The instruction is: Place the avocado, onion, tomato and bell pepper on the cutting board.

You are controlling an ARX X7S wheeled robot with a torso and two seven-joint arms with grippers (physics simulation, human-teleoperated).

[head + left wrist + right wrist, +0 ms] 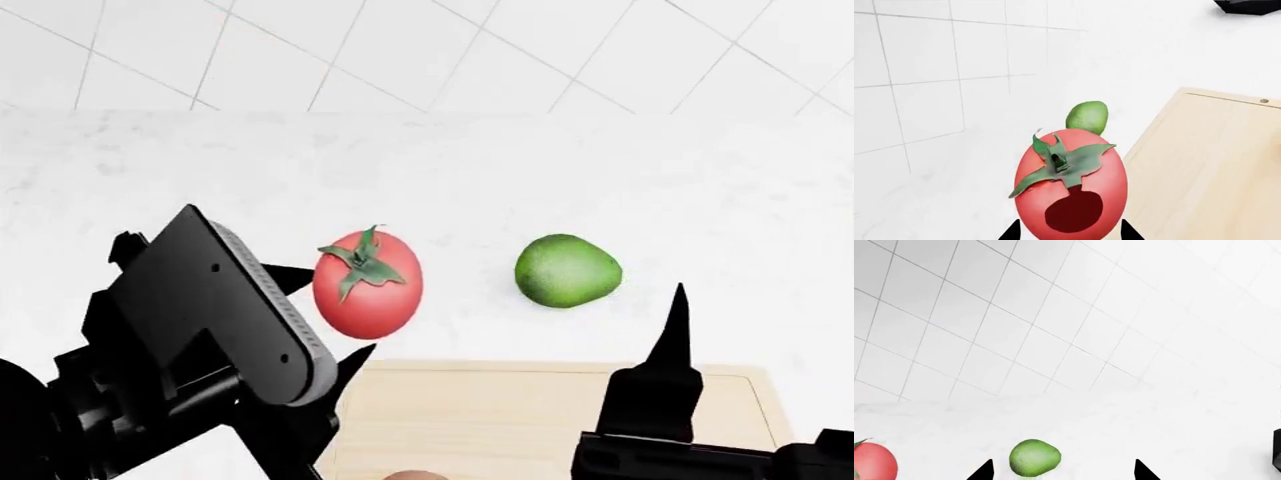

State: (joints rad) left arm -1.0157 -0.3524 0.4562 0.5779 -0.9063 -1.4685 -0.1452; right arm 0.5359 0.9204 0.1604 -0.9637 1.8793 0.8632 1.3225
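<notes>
The red tomato with a green calyx sits between my left gripper's fingers, just beyond the cutting board's far edge. In the left wrist view the left gripper is shut on the tomato, with the board beside it and the avocado behind. The bright green avocado lies on the white counter. My right gripper is open and empty, with the avocado just ahead, nearer one fingertip. One of its fingers shows in the head view. The bell pepper is out of view.
A tiled white wall rises behind the counter. A black object sits far off on the counter and also shows in the right wrist view. A pale tan sliver shows on the board's near side, too little to identify.
</notes>
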